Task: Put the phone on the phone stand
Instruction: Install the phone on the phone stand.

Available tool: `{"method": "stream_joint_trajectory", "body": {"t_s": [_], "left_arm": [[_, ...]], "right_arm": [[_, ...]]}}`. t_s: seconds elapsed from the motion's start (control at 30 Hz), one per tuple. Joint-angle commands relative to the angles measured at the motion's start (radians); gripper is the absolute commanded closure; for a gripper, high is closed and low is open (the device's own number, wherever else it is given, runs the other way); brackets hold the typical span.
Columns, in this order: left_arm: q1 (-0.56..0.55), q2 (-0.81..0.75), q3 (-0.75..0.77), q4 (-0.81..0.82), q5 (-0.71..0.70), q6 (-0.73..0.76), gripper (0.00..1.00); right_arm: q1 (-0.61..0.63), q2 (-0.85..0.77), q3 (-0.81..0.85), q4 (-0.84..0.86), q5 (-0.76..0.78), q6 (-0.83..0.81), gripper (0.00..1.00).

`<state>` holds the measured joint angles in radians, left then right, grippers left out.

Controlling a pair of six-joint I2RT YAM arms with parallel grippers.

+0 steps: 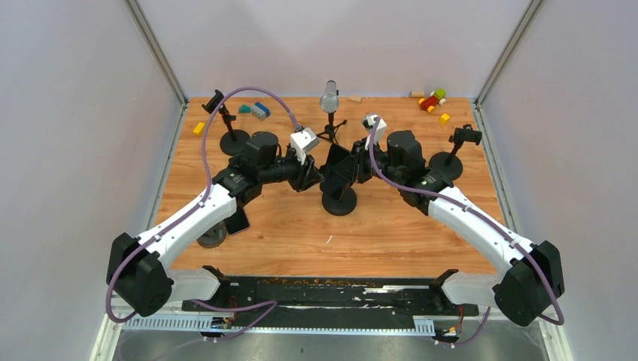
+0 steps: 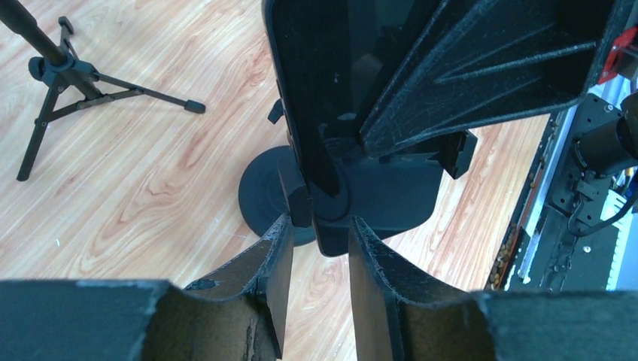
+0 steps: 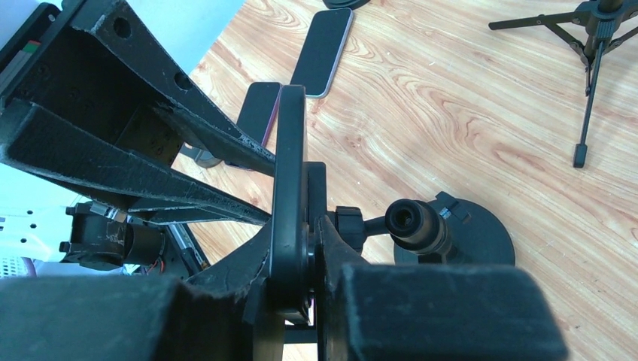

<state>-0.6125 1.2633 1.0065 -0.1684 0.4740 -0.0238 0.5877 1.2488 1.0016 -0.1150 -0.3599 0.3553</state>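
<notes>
Top external: high behind arms (image 1: 226,203), facing down on light wooden table (image 1: 376,233).
Left wrist: close behind left gripper (image 2: 322,226), facing forward along it.
Right wrist: same, behind right gripper (image 3: 292,263).
Shared: black flat phone (image 2: 301,75), black round-based stand (image 2: 259,188), between both grippers.

Phone (image 2: 301,75) runs off the top edge — phone stand (image 2: 259,192) mostly hidden.

- surface (image 1: 391,226): orange-brown wood grain, darker wavy streaks
- phone (image 3: 290,173): black, glossy dark screen
- phone stand (image 1: 338,201): matte black throughout
- left tool (image 2: 320,226), right tool (image 3: 297,256): black, rough-textured, pale scuffs on the edges
- left arm (image 1: 192,218), right arm (image 1: 474,218): white links, black joints
- cables (image 1: 207,162): purple
- microphone (image 1: 329,99): silver-grey head, black tripod
- second phone (image 3: 323,49): dark screen, pale rim
- toy blocks (image 1: 429,102): red, green, yellow, blue, teal
- walls (image 1: 75,113): pale grey
</notes>
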Motion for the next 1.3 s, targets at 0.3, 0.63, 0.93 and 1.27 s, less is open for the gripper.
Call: {"method": "stream_joint_trajectory", "body": {"t_s": [0.3,0.63,0.93,1.27], "left_arm": [[-0.022,-0.080,0.003,-0.059,0.029,0.059,0.44],[-0.020,-0.079,0.027,-0.090,0.023,0.093,0.32],[-0.020,-0.066,0.068,-0.103,0.003,0.116,0.22],[-0.021,-0.035,0.111,-0.117,0.001,0.108,0.21]], "right_arm": [[-0.027,0.014,-0.012,0.021,0.082,-0.009,0.88],[-0.039,-0.034,-0.072,0.089,0.018,-0.071,0.59],[-0.047,-0.069,-0.062,0.093,-0.084,-0.171,0.39],[-0.054,-0.081,-0.021,0.002,-0.171,-0.260,0.31]]}}
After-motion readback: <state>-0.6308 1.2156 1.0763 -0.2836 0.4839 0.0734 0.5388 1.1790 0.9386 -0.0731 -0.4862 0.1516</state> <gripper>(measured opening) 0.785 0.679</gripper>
